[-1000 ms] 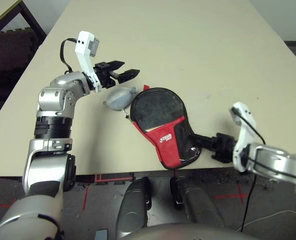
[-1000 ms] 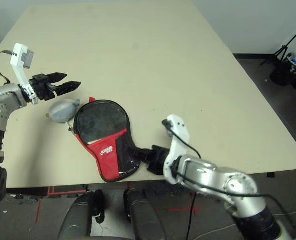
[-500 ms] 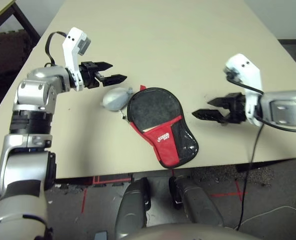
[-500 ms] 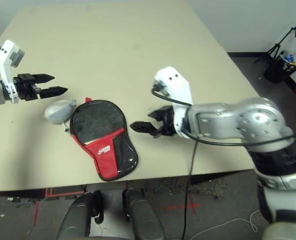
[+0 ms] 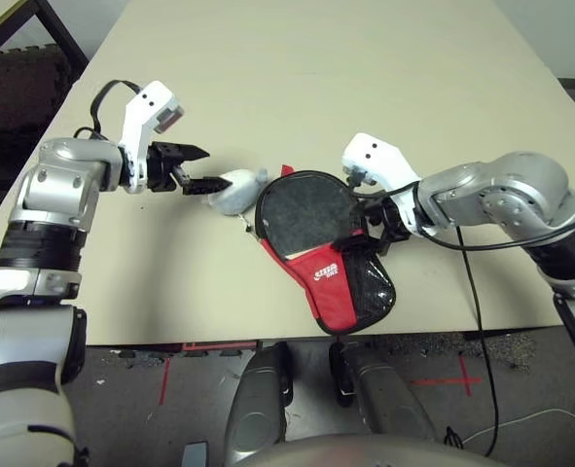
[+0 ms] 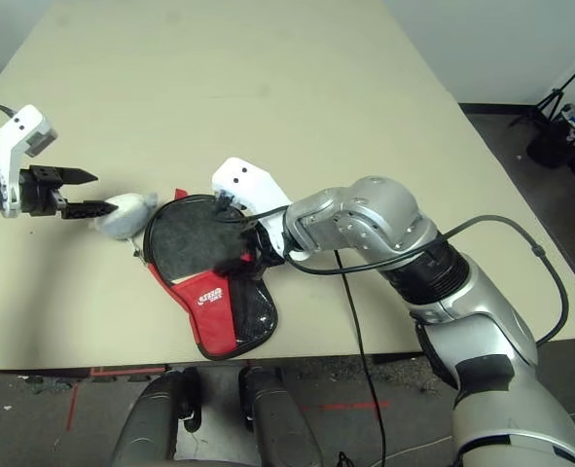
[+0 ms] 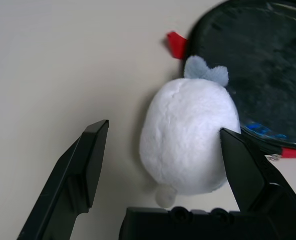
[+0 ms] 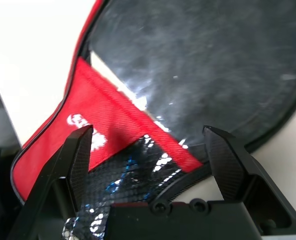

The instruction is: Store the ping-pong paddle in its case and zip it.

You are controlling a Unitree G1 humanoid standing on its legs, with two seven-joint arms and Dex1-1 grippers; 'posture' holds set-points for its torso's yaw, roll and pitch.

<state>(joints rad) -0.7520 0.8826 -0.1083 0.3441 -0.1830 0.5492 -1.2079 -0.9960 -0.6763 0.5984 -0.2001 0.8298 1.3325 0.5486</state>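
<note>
**Paddle in its case; right arm at the zipper edge**

The ping-pong paddle [image 5: 305, 207] lies on the surface [image 5: 345, 78] near the front edge, its round black blade tucked inside the case [image 5: 341, 282], whose red and mesh lower part covers the handle end. Only the black face shows; the handle is hidden, so storing looks done or nearly so. Whether the zipper is closed anywhere along the rim cannot be told.

The right end effector [image 8: 150, 145] hangs directly over the case where the red band meets the mesh pocket, at the edge on the robot's right. Its two fingers stand apart and hold nothing. Just beside the case's far left rim lies a whitish-grey plush toy [image 7: 188, 135]. The left end effector [image 7: 163, 165] is still above and short of it, fingers spread but not yet around the toy.

Judged from this, the step in hand is the zipping. The next move calls for finding the small zipper pull along the black edge, pinching it firmly with one end effector, and steadying the fabric with the other so the case does not slide or bunch.
</note>
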